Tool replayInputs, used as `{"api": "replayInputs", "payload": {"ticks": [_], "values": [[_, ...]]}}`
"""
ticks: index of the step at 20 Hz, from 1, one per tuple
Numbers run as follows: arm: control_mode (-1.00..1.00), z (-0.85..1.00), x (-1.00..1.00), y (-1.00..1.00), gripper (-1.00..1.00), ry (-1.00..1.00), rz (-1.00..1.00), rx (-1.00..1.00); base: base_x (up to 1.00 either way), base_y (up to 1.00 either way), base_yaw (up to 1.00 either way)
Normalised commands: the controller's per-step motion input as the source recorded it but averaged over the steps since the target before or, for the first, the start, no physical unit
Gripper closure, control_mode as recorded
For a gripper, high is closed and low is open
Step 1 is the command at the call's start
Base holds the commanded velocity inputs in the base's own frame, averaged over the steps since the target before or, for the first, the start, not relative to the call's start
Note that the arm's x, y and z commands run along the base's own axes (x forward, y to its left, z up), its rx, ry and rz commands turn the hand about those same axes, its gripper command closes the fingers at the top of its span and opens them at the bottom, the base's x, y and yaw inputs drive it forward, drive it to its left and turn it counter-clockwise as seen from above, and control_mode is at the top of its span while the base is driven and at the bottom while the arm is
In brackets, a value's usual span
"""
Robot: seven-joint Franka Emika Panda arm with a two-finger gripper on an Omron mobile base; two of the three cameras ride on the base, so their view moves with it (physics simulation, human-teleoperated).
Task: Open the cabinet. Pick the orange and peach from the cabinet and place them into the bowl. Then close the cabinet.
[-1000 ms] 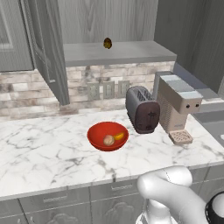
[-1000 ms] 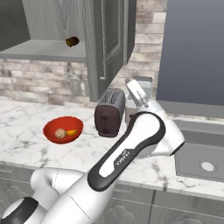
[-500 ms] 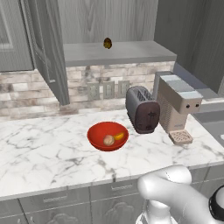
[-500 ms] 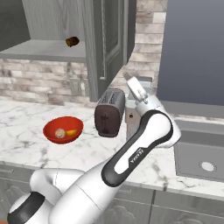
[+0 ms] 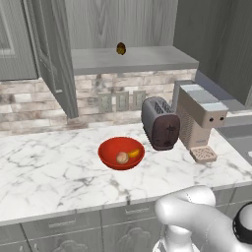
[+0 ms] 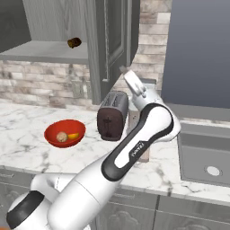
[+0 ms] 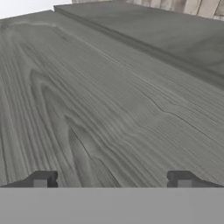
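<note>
The cabinet stands open, both doors swung out, and its grey shelf carries a small dark brown-and-yellow object. A banana-like fruit and the peach lie together in the red bowl on the marble counter, so the fetching part looks unfinished and the closing comes after.

In the right base view the arm reaches up beside the right-hand door, the gripper close against grey wood grain (most likely that door's face, though the hand view alone cannot say which panel). The fingertips are spread wide with nothing between them, which suits a flat push rather than a grasp.

Beneath the door stand the toaster and, just beside it, the coffee machine; a low sweep of the elbow could knock either one. The sink lies off to the right, well apart from the bowl.
</note>
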Motion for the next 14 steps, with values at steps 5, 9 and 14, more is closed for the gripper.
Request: {"api": "replayInputs", "payload": {"ticks": [5,9,14], "values": [[-1.00,0.02,0.00,0.55,-1.00,-0.02,0.00,-0.01,0.00,0.00,0.00],[-1.00,0.06,-0.11,0.64,-1.00,-0.10,0.01,-0.03,0.00,0.00,0.00],[-1.00,0.26,-0.20,0.61,-1.00,-0.11,0.00,-0.02,0.00,0.00,0.00]]}}
